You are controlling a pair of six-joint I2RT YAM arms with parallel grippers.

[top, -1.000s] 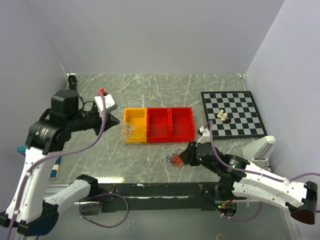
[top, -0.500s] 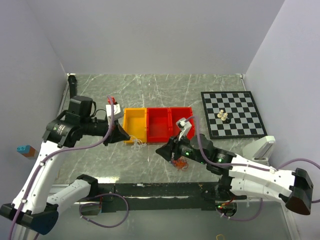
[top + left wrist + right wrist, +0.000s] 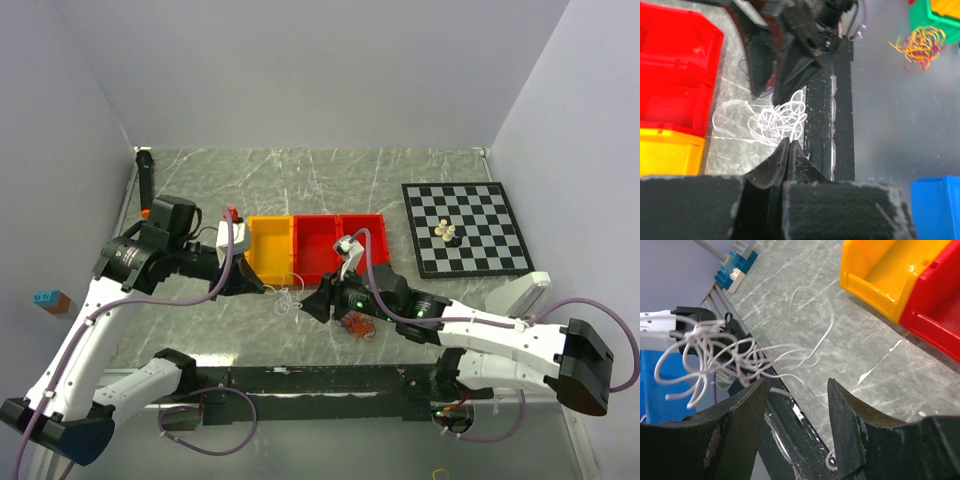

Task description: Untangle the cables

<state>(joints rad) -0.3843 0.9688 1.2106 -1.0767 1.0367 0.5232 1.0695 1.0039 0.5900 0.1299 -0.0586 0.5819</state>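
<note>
The white cable [image 3: 289, 297] lies between both claws, probably so each can pull a side. The left claw [image 3: 789, 146] is clenched at the tangle, though I cannot tell if it pinches a strand. The right claw [image 3: 797, 390] is released and faces it. The orange-red cable [image 3: 357, 325] waits nearby.

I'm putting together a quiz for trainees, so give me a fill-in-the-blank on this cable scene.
The cable at the tip of the left gripper is coloured ___. The bin at the left-arm end of the row is ___. The right gripper has its jaws ___.
Missing words: white; yellow; open.
</note>
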